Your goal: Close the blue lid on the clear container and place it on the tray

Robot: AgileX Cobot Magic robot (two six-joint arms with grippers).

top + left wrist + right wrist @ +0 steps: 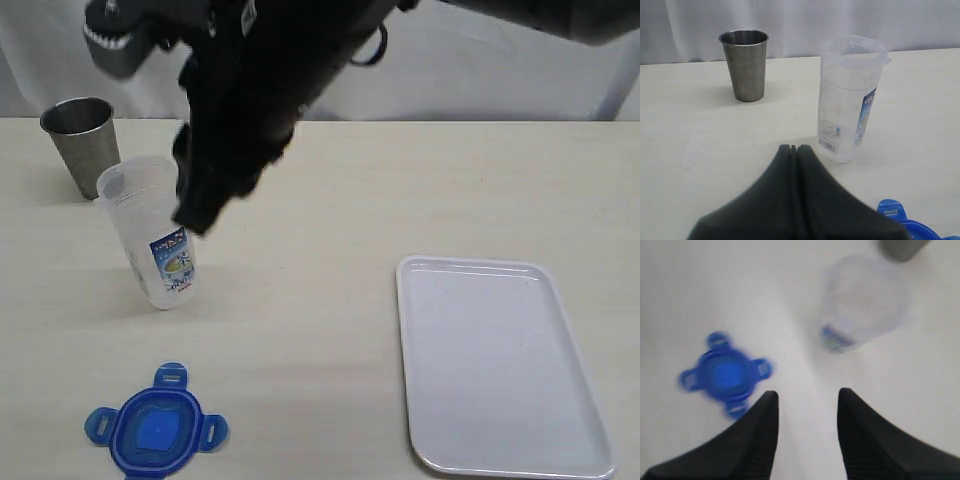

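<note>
Lid not on yet: I think the job is at the "pick up the lid" step.

On the table (330, 190), the tray (500, 370) lies on the right, well apart from the clear container (150, 235). The container stands open on the left, near a metal cup (82, 140). The blue lid (155, 432) lies flat in front of it. The right claw (807, 395) hangs above with its jaws apart, holding nothing. The left claw (796, 149) is pressed closed with nothing in it. Next, the right claw likely needs to go down and pinch the lid.
</note>
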